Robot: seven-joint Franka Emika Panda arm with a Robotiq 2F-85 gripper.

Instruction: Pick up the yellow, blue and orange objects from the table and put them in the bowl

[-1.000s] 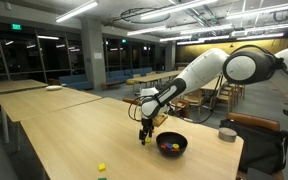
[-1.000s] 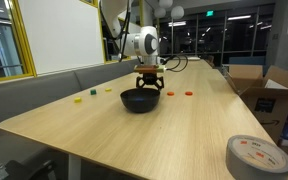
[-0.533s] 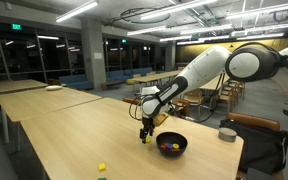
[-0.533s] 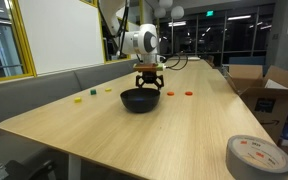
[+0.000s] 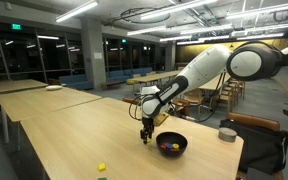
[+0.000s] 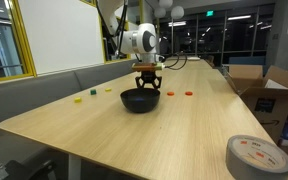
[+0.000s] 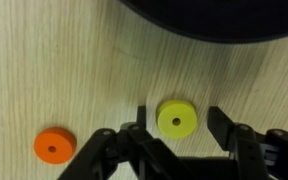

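The yellow disc (image 7: 177, 119) lies flat on the table (image 7: 44, 60), near the bowl (image 7: 214, 15) but clear of its rim. It is a small, thin round piece with a tiny hole at its middle. It looks like hard plastic or painted wood, so probably light, stiff and smooth. There is little edge to catch. The sensible hold is across its width, pad against rim on opposite sides, with the tips down almost at the tabletop. A grip set too high would likely slide over the top or flick the piece away.

The gripper (image 7: 179, 122) stands straight over the disc. Its fingers (image 7: 221, 124) are about a third closed, one on each side, with a sliver of wood showing between each pad and the rim. Nothing is held yet.

An orange disc (image 7: 54, 146) of the same build lies farther from the bowl, well apart from the yellow one. In an exterior view the bowl (image 5: 171, 144) already holds some coloured bits, too small to identify.
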